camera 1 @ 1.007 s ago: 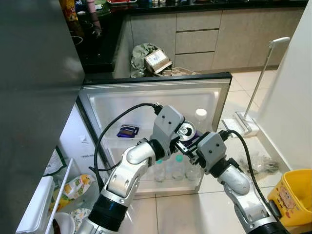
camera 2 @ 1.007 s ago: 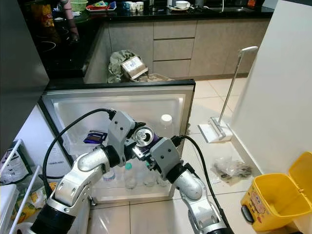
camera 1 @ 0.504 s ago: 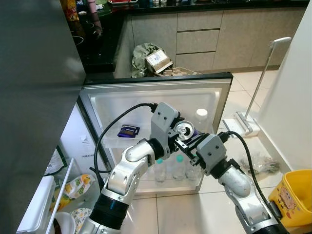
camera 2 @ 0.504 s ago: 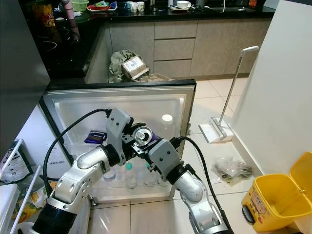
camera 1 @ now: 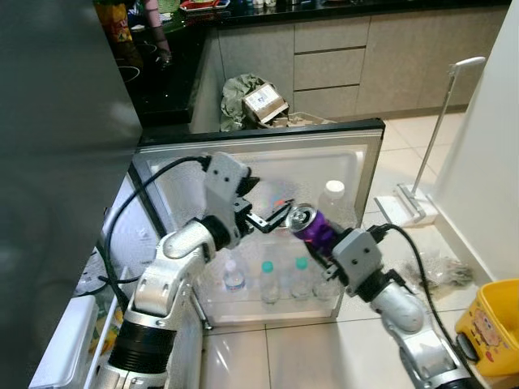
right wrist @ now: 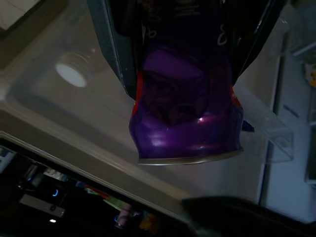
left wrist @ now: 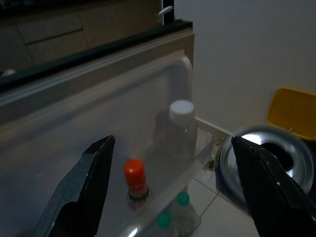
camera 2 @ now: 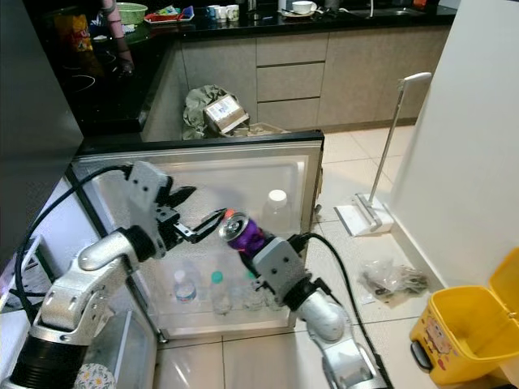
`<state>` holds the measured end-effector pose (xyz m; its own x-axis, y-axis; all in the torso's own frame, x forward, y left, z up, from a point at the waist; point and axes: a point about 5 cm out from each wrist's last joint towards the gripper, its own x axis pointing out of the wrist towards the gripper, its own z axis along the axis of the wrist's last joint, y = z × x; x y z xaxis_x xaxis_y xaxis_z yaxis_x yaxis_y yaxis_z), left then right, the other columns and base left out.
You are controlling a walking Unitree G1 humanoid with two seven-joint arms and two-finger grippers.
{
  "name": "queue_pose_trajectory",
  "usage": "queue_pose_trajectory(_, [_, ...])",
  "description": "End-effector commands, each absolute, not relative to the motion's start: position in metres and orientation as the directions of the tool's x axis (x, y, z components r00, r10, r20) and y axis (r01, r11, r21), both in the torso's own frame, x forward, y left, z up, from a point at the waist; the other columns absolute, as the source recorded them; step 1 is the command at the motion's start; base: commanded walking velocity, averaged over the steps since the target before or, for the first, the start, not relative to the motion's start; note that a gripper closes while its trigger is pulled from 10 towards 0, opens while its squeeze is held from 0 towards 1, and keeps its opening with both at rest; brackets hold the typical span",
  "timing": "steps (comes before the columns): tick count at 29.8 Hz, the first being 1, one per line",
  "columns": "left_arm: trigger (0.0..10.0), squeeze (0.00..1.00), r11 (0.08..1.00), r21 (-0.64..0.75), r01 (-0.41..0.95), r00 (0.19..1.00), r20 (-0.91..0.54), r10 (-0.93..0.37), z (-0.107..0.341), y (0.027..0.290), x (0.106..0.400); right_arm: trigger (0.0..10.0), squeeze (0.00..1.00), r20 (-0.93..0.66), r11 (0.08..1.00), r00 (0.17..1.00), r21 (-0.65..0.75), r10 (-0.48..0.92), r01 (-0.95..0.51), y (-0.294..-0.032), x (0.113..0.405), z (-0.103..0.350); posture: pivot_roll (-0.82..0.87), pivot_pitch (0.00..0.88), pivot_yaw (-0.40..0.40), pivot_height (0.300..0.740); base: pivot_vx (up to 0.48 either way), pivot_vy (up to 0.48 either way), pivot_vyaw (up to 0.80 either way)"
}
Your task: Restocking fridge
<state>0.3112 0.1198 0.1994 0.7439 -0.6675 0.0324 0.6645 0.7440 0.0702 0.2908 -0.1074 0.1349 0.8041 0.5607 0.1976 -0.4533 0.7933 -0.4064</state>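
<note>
A purple drink can (camera 1: 306, 222) with a silver top is held in the air before the open fridge door (camera 1: 268, 158). My right gripper (camera 1: 319, 237) is shut on the can (right wrist: 187, 103), its black fingers (right wrist: 114, 49) pressed to both sides. My left gripper (camera 2: 199, 211) stands open just left of the can, apart from it. In the left wrist view its two fingers (left wrist: 91, 175) spread wide, and the can top (left wrist: 269, 160) sits by one of them. A white-capped bottle (camera 1: 333, 198) stands on the door shelf behind the can.
Small bottles (camera 1: 266, 280) stand in the lower door shelf, a red-capped (left wrist: 135, 182) one on the shelf above. A yellow bin (camera 1: 491, 322) sits at the right, with a mop (camera 1: 428, 154) and a plastic bag (camera 1: 442, 271) on the tiled floor. A rubbish bag with a box (camera 1: 253, 99) lies behind the door.
My left gripper, which was up against the can, has drawn back to the left and stands open. The right gripper keeps the can. The camera has shifted slightly.
</note>
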Motion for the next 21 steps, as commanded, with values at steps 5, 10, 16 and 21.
queue_pose_trajectory(5, [10.0, 0.00, 0.622, -0.086, 0.778, 0.625, 0.016, -0.780, 0.192, 0.102, 0.294, 10.0, 0.00, 0.210, 0.785, 0.796, -0.431, 0.567, -0.446, -0.105, 0.292, 0.136, -0.13, 0.023, 0.068, 0.740, 0.000, 0.000, 0.00])
queue_pose_trajectory(10, [10.0, 0.00, 0.578, -0.194, 0.793, 0.597, 0.058, -0.800, 0.196, 0.097, 0.291, 10.0, 0.00, 0.215, 0.751, 0.777, -0.498, 0.592, -0.434, -0.104, 0.290, 0.137, -0.13, 0.023, 0.067, 0.740, 0.000, 0.000, 0.00])
queue_pose_trajectory(16, [10.0, 0.00, 0.497, -0.346, 0.796, 0.576, 0.175, -0.799, 0.218, 0.111, 0.295, 10.0, 0.00, 0.226, 0.687, 0.749, -0.616, 0.622, -0.385, -0.103, 0.284, 0.135, -0.13, 0.022, 0.068, 0.740, 0.000, 0.000, 0.00])
queue_pose_trajectory(21, [10.0, 0.00, 0.514, -0.353, 0.782, 0.597, 0.185, -0.781, 0.228, 0.129, 0.300, 10.0, 0.00, 0.288, 0.687, 0.750, -0.666, 0.596, -0.290, -0.105, 0.283, 0.139, -0.12, 0.022, 0.068, 0.740, 0.000, 0.000, 0.00])
